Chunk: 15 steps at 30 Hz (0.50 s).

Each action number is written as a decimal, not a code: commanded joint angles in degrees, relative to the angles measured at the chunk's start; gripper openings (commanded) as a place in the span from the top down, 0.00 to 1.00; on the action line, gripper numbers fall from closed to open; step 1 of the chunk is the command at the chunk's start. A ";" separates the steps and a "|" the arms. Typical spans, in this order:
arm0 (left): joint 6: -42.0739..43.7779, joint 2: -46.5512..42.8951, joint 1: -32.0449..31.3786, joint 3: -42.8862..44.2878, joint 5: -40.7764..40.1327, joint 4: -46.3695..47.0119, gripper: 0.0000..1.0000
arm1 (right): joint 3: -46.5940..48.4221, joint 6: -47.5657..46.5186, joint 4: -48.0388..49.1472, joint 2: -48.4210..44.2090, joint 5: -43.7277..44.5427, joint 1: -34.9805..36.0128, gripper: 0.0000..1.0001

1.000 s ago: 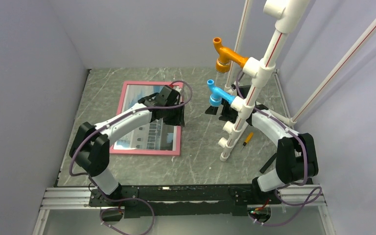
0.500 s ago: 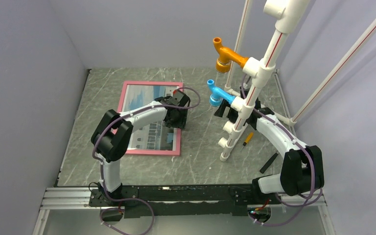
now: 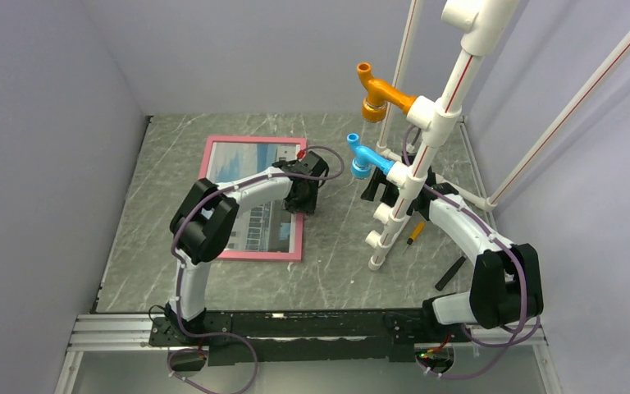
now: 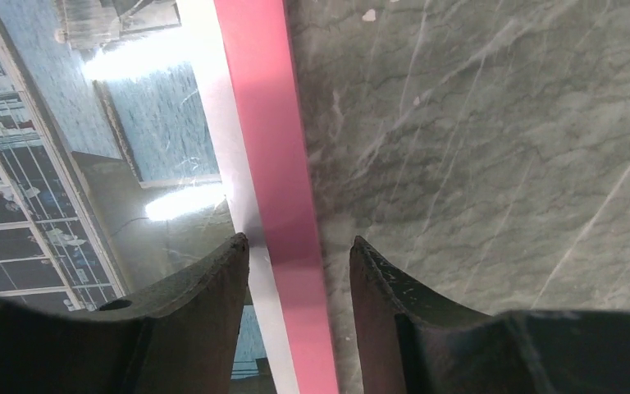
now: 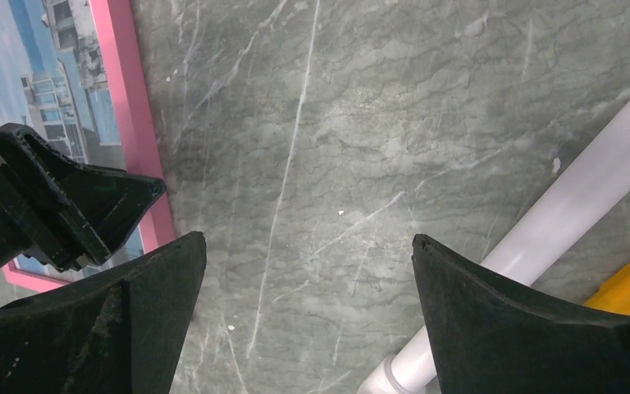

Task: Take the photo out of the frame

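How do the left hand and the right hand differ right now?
The left hand has its fingers narrowly apart, while the right hand has them spread wide. The left hand straddles the pink right border of the frame, while the right hand is over bare table beside the frame. Both are open and hold nothing.

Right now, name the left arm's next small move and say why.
Probably close the left gripper on the border of the frame and lift that edge slightly. In the left wrist view the pink border runs between its open fingers, unclamped, and the frame lies flat on the table with the photo inside.
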 commanded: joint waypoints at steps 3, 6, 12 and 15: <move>-3.92 3.38 -1.16 3.28 -3.06 -2.98 0.51 | -0.11 -0.73 0.17 -1.49 1.06 -0.14 0.03; -4.48 4.77 -1.24 3.33 -3.51 -3.67 0.57 | -0.62 -0.51 0.61 -1.17 0.83 -0.10 0.03; -3.08 5.56 -1.23 2.16 -2.24 -3.06 0.77 | -1.06 -0.81 1.51 -0.57 0.55 0.05 0.03; -1.03 4.31 -1.22 0.94 0.47 -1.28 0.87 | -0.53 -1.56 2.06 0.05 -0.39 0.16 0.03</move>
